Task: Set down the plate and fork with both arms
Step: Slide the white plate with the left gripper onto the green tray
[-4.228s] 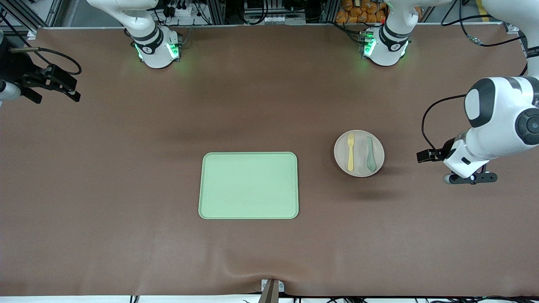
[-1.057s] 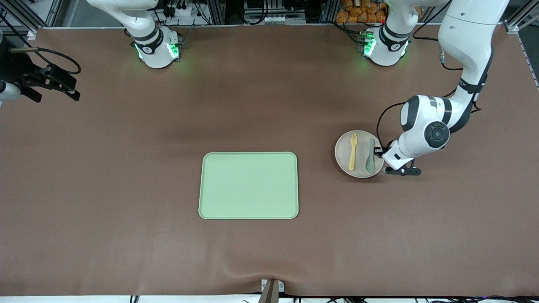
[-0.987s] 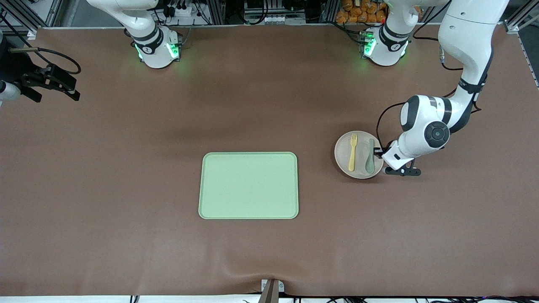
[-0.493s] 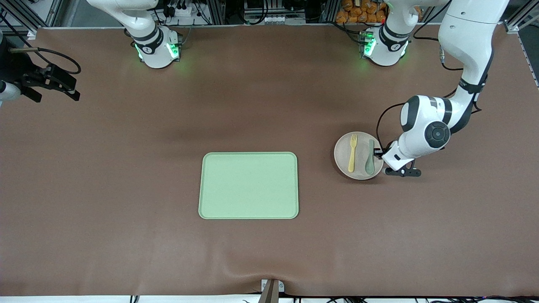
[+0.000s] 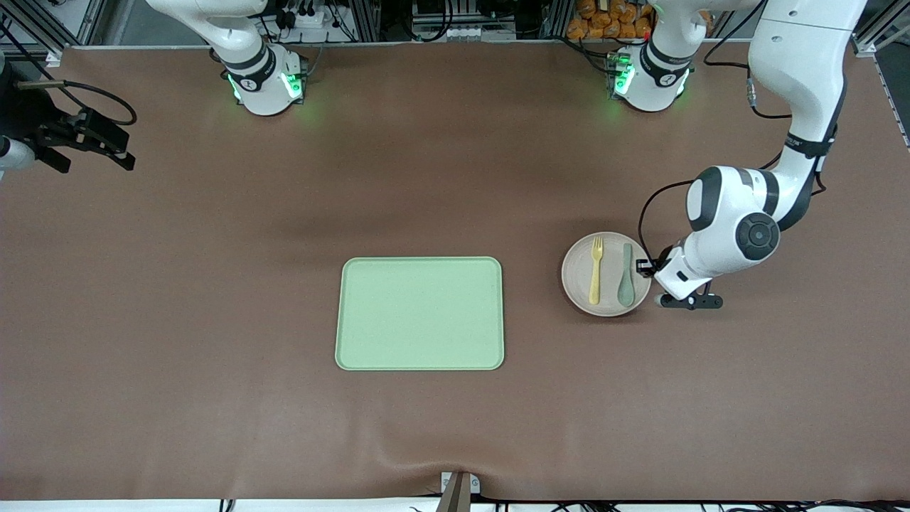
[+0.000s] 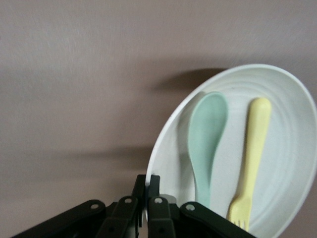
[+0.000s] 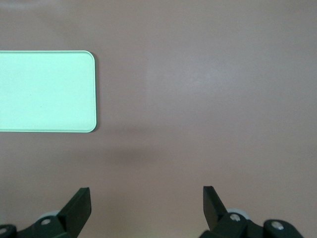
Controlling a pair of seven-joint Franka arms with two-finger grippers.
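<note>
The pale speckled plate (image 5: 577, 274) sits toward the left arm's end of the table, beside the green tray. A yellow fork (image 5: 596, 274) and a teal spoon (image 5: 625, 276) lie side by side on it. My left gripper (image 5: 645, 269) is shut on the plate's rim at the edge next to the spoon. In the left wrist view the fingers (image 6: 147, 181) pinch the rim of the plate (image 6: 287, 148); the fork (image 6: 252, 158) and spoon (image 6: 205, 134) rest on it, and a shadow shows under its raised edge. My right gripper (image 5: 129, 159) waits open over the right arm's end of the table, its jaws (image 7: 147, 196) holding nothing.
A rectangular light-green tray (image 5: 419, 313) lies flat in the middle of the table, and its corner (image 7: 44, 91) shows in the right wrist view. Bare brown mat surrounds it. The two arm bases stand along the table's edge farthest from the front camera.
The left gripper, shut on the plate's rim, has carried the plate with fork and spoon a little toward the front camera. The right arm has not moved.
</note>
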